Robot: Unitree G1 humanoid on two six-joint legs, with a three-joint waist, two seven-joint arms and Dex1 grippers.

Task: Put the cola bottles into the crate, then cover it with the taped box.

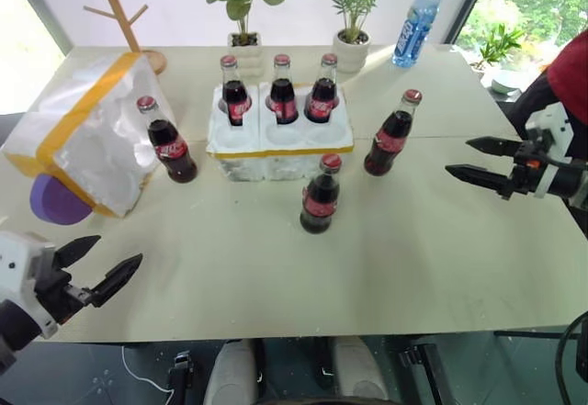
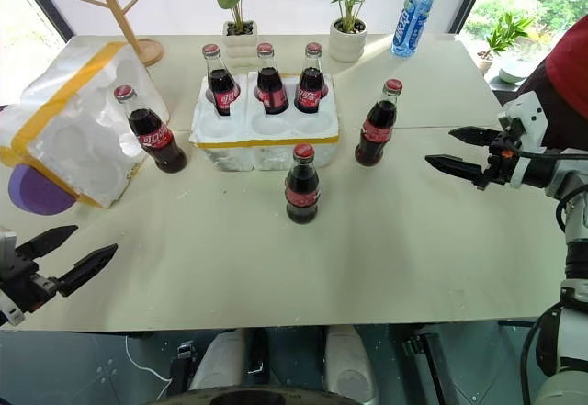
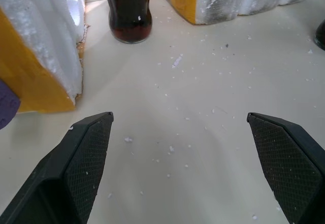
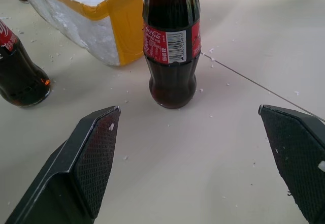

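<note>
The crate sits mid-table with three cola bottles upright in its far row. Three more stand loose on the table: one left of the crate, one in front of it, one to its right. The taped box lies tipped at the far left, its hollow side facing the crate. My left gripper hovers open near the table's front left edge, nothing between its fingers. My right gripper is open at the right, pointing at the right-hand bottle and apart from it.
A clear water bottle, two potted plants and a wooden rack line the far edge. A purple object lies under the taped box. A person's red sleeve shows at the right. White crumbs litter the tabletop.
</note>
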